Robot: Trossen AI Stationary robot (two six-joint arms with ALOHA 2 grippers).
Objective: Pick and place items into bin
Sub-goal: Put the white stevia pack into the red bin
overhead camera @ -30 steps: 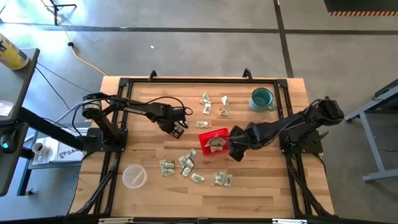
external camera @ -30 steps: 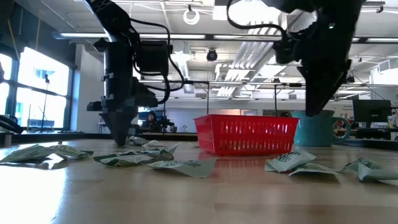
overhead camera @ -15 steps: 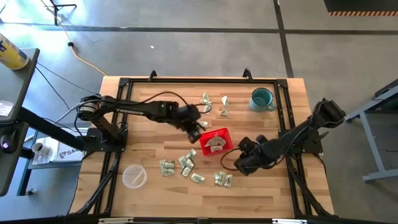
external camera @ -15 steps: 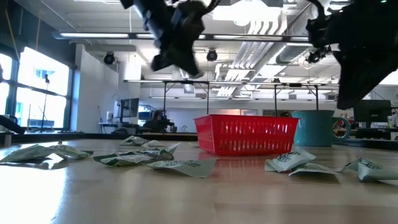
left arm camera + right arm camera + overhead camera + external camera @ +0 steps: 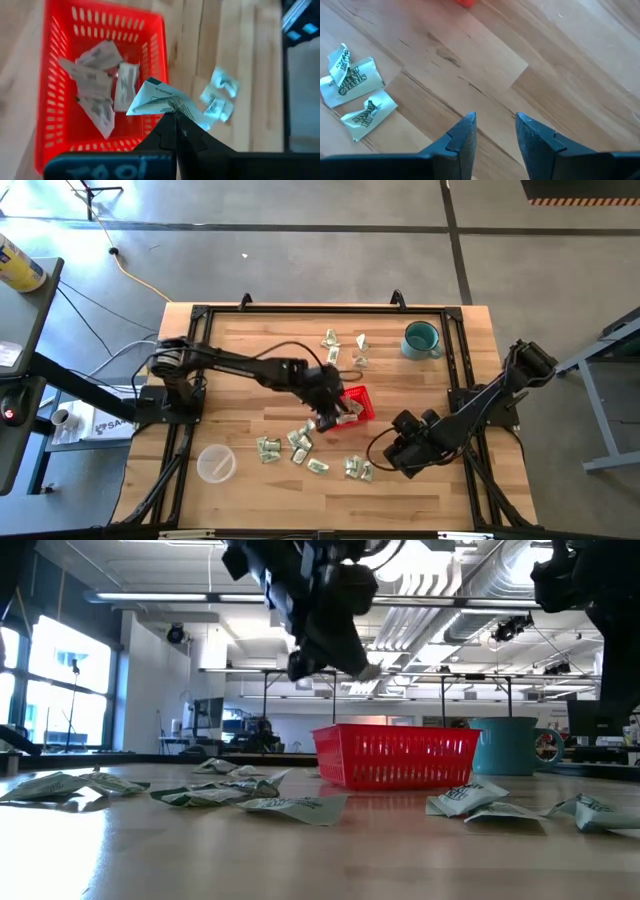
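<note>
High view: the left gripper [image 5: 330,405] hangs over the red basket [image 5: 358,405]; the right gripper [image 5: 392,452] sits beside loose packets [image 5: 358,468].

Left wrist view: closed fingers pinch one packet [image 5: 160,100] above the basket.

Right wrist view: the fingers [image 5: 462,135] stand apart, empty; packet lettering is unreadable.

In the high view the left arm's dark fingers [image 5: 330,416] cover much of the small red rectangular plastic mesh basket [image 5: 358,402], hiding whatever lies inside it there. Printing on the small pale green-and-white wrinkly packets [image 5: 300,446] beside the basket is too small to read from above. In the low view the basket's near wall [image 5: 398,757] hides its contents. The right wrist view cuts the basket down to 1 red corner [image 5: 466,2].
</note>
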